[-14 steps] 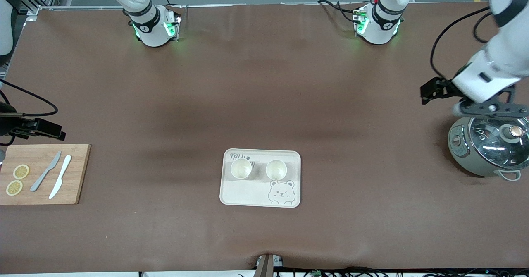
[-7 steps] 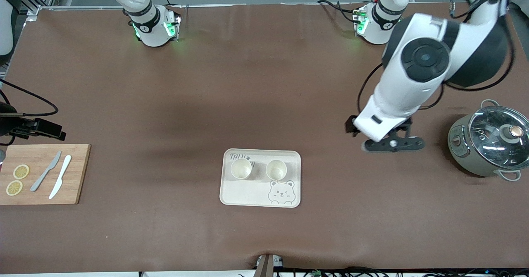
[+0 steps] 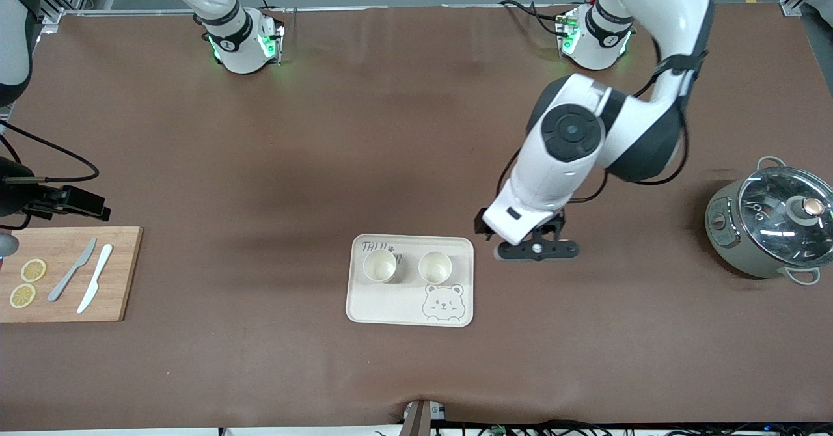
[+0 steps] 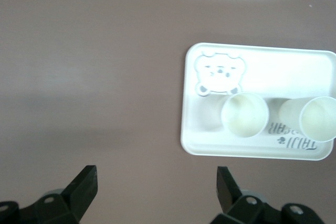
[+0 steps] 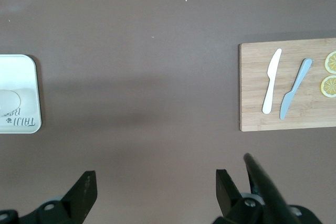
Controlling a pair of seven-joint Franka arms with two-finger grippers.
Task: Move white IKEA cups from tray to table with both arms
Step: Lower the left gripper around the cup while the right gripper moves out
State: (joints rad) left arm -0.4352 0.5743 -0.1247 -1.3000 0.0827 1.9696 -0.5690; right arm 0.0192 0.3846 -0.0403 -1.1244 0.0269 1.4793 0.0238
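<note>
Two small cream-white tapered cups stand upright side by side on a cream rectangular plastic tray with a bear drawing (image 3: 384, 309) on the brown counter (image 3: 260, 163). One white cup (image 3: 380, 266) stands toward the right arm's end of the tray, over the printed lettering; the other white cup (image 3: 435, 267) stands toward the left arm's end, just beside the bear's ears. The two are near each other but apart. The left gripper (image 3: 537, 250) hangs over bare counter just beside the tray's edge, toward the left arm's end, its jaws spread wide and holding nothing (image 4: 156, 190). The right gripper (image 5: 152, 192) waits over bare counter near a bamboo cutting board (image 3: 117, 273), jaws likewise spread and holding nothing. The board carries a grey knife (image 3: 71, 270), a white knife (image 3: 95, 278) and two lemon slices (image 3: 27, 282). A grey-green pot with a glass lid (image 3: 771, 228) stands at the left arm's end.
</note>
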